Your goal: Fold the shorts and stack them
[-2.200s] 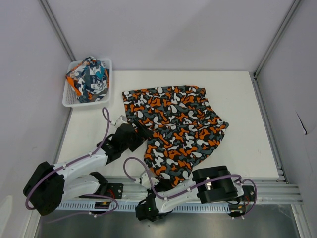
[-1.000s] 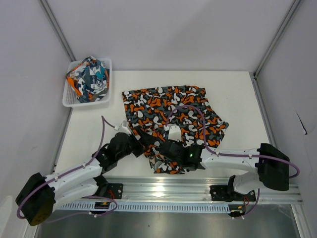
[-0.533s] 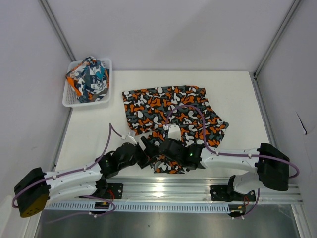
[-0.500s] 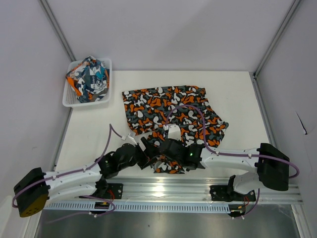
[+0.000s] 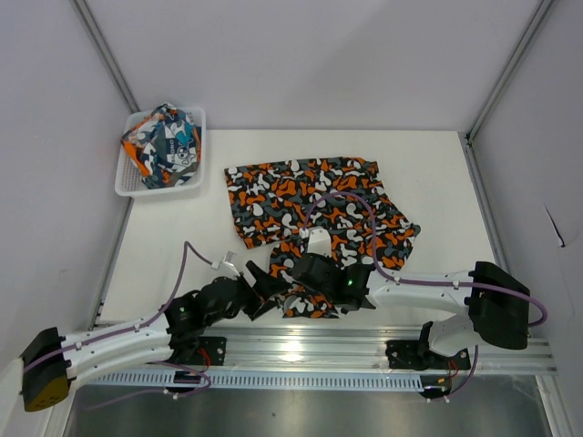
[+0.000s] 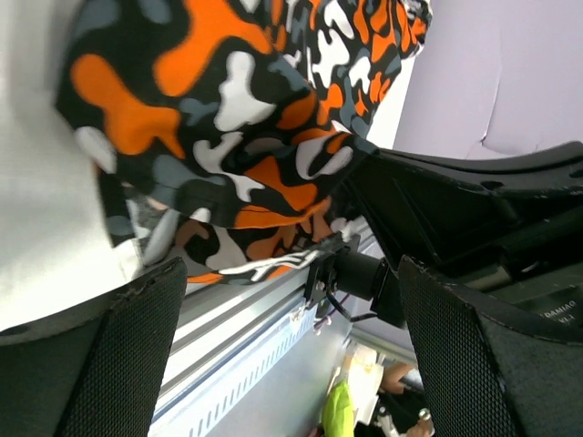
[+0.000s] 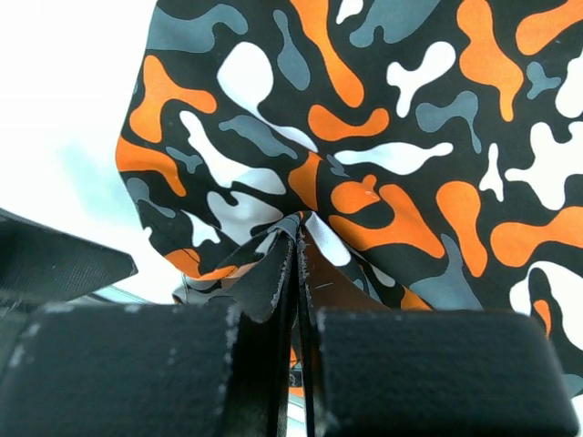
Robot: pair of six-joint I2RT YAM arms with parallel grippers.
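Cloth blotched in orange, black, grey and white is seen spread over the middle of the white tabletop [image 5: 446, 182]: these are the camouflage shorts [image 5: 314, 205]. The far part is laid fairly flat, with its straight edge turned toward the back wall. The near part is narrowed and rumpled toward the front edge of the tabletop, where both arms meet it.

The right end effector [image 5: 295, 273] is closed tight on the camouflage shorts. In the right wrist view a small peak of cloth is pinched between the shut fingers [image 7: 228, 346], and creases are drawn from that point into the print above it.

The left end effector [image 5: 266, 289] is held fully spread just to the left of the right one, and nothing is gripped by it. In the left wrist view the near corner of the cloth is framed between the two wide-set fingers [image 6: 137, 355], with its dark hem folded under. Whether the cloth is touched by them cannot be told.

The teal shorts [image 5: 164, 144], printed in teal-blue, orange, white and dark grey, are bundled in a white basket [image 5: 127, 187] at the far left corner, well apart from both arms.
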